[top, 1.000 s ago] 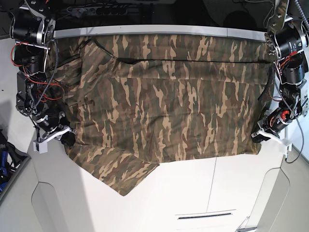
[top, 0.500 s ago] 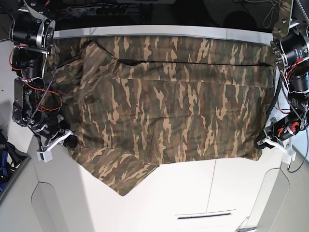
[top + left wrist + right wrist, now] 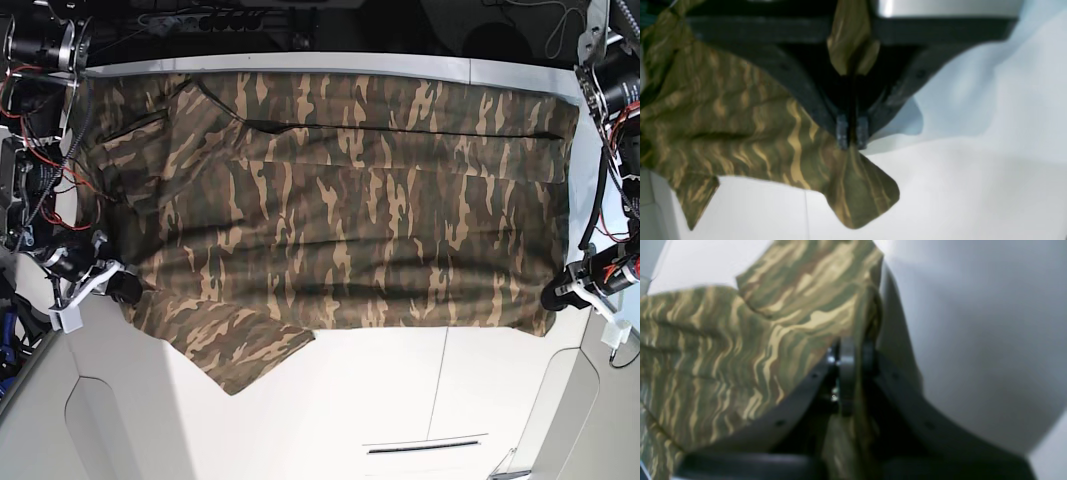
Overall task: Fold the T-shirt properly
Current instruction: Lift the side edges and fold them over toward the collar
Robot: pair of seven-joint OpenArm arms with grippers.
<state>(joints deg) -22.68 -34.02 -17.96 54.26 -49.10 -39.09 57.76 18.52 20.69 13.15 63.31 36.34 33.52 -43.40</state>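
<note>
Base view first, going left to right: the right pincer [image 3: 128, 289] is clamped on the near edge of the camo T-shirt [image 3: 340, 220] at its left end, and yeah, a loose flap hangs out just beside it toward the camera. The shirt itself is spread wide across the white counter [image 3: 370, 400], with some bunched folds at the upper left and long creases running along the far side. Over on the far right, the left pincer [image 3: 552, 296] has the other end pinched tight, with a little corner poking out past its tips.
</note>
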